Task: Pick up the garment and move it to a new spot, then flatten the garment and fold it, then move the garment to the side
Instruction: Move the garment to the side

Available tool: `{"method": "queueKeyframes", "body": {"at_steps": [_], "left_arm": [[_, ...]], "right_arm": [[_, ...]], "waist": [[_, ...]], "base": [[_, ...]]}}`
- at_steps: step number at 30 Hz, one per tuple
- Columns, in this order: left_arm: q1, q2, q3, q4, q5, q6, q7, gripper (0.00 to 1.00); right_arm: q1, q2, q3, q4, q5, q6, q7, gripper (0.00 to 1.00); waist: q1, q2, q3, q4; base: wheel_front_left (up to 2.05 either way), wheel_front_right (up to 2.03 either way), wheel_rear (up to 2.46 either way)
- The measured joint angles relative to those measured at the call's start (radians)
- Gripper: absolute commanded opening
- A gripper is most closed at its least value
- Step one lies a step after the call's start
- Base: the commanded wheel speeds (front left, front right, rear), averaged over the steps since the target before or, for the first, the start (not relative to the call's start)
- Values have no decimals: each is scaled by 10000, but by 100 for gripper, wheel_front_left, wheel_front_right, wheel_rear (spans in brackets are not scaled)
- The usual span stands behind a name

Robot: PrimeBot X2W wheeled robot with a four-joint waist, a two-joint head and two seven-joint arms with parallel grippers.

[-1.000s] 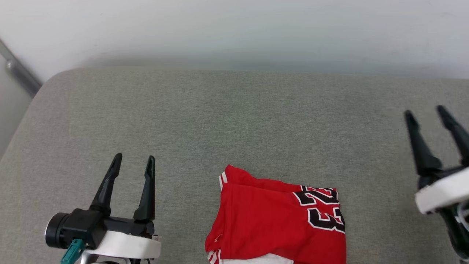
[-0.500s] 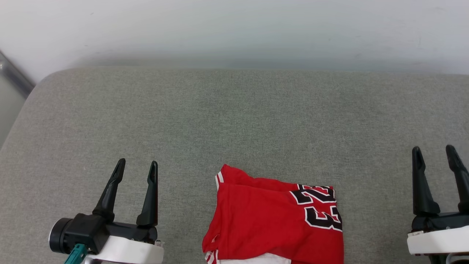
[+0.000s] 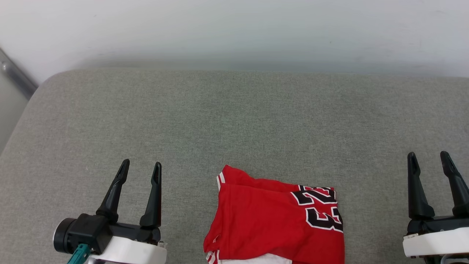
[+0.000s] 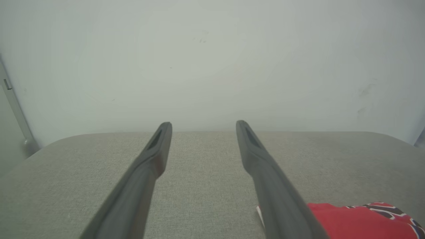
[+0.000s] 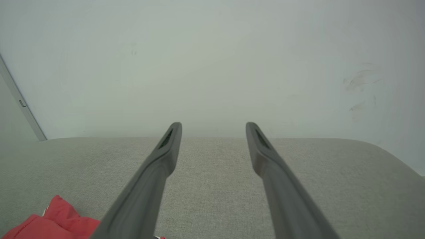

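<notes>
1. The garment (image 3: pixel 274 223) lies folded into a compact, roughly rectangular bundle on the grey padded surface (image 3: pixel 234 121). It sits at the near edge, slightly right of centre, and its nearest part runs off the bottom of the head view.
2. The top layer is red. The black, white-outlined lettering (image 3: pixel 318 209) is on the bundle's right portion, turned sideways. Striped trim (image 3: pixel 221 178) shows at the far-left corner, and a white strip (image 3: pixel 256 260) peeks out along the near edge.
3. The left gripper (image 3: pixel 142 163) is at near left, with its fingers spread and pointing toward the far side. There is nothing between them but grey fabric. It is apart from the garment, which lies to its right with bare surface between.
4. The right gripper (image 3: pixel 428 154) is at near right, also with its fingers spread and empty, pointing toward the far side. It is well apart from the garment, which lies to its left.
5. In the left wrist view, the garment's red edge and a bit of lettering show at lower right, beyond the finger on that side.
6. In the right wrist view, a red corner of the garment shows at lower left, outside the fingers.
7. A pale wall (image 3: pixel 234 29) rises behind the surface's far edge. A metal rail (image 3: pixel 14 77) runs diagonally at far left, beside the surface's rounded corner.
8. A teal tab (image 3: pixel 77 253) sticks out at the left gripper's base.
</notes>
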State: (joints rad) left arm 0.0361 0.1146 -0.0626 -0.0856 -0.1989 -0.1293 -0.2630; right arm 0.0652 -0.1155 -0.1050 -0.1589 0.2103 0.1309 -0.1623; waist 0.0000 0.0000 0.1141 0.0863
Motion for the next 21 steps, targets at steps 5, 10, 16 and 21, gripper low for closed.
{"method": "queueKeyframes", "body": {"at_steps": [5, 10, 16, 21], "left_arm": [[0, 33, -48, 33, -8, 0, 0, 100], [0, 59, -52, 59, 6, 0, 0, 100], [-16, 81, -36, 58, 8, 0, 0, 100], [-168, 81, -117, 4, 42, 0, 0, 100]], "right_arm": [[3, -19, 75, 36, 2, 0, 48, 100], [-6, -345, 395, -123, 343, 0, 706, 100], [-35, -1168, 1124, -788, 1463, 0, 3473, 100], [-18, -1636, 1616, -1254, 2527, -2, 6462, 100]], "waist": [[0, 0, 1, 38], [0, 0, 27, 26], [0, 0, 114, 26], [0, 0, 279, 87]], "base": [[0, 0, 0], [0, 0, 0], [0, 0, 0], [0, 0, 0]]}}
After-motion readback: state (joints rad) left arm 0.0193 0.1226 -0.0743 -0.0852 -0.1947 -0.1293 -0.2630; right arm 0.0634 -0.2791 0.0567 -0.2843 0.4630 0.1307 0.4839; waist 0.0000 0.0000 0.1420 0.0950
